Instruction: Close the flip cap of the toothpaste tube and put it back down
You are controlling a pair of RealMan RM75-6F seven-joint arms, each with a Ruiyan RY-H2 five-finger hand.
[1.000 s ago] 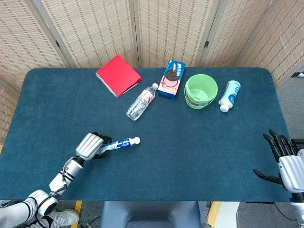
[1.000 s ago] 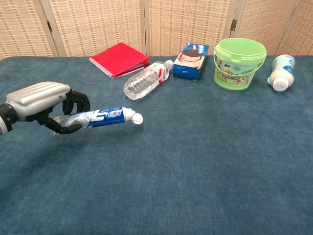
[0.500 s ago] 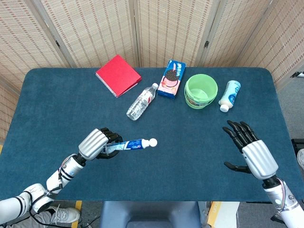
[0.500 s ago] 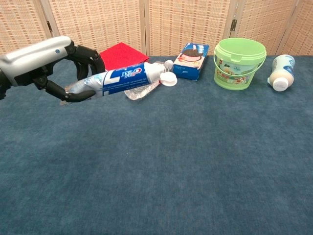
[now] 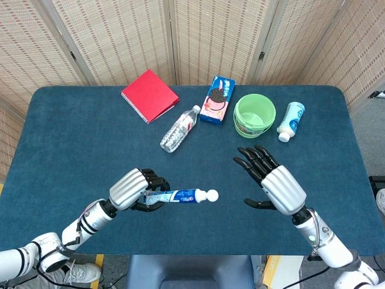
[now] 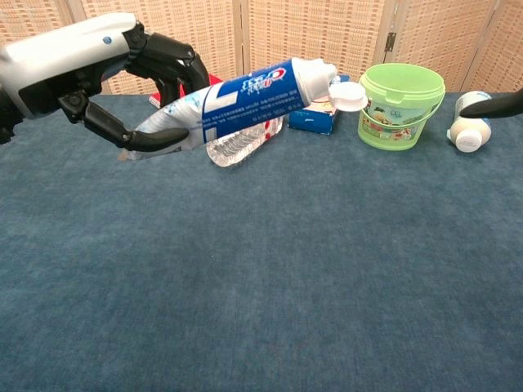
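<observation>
My left hand (image 5: 133, 188) (image 6: 90, 73) grips the blue and white toothpaste tube (image 5: 180, 195) (image 6: 245, 96) by its tail end and holds it up off the table, nozzle pointing right. Its white flip cap (image 5: 212, 195) (image 6: 349, 96) hangs open at the nozzle end. My right hand (image 5: 274, 183) hovers with fingers spread a short way to the right of the cap, touching nothing. In the chest view only a dark fingertip (image 6: 500, 104) of it shows at the right edge.
At the back of the blue table (image 5: 72, 144) lie a red notebook (image 5: 150, 95), a clear water bottle (image 5: 179, 129), a cookie box (image 5: 217, 99), a green bucket (image 5: 254, 115) and a white bottle (image 5: 290, 120) on its side.
My left hand lifted the tube higher and carried it right, toward the middle. My right hand came in from the right edge toward the cap.
</observation>
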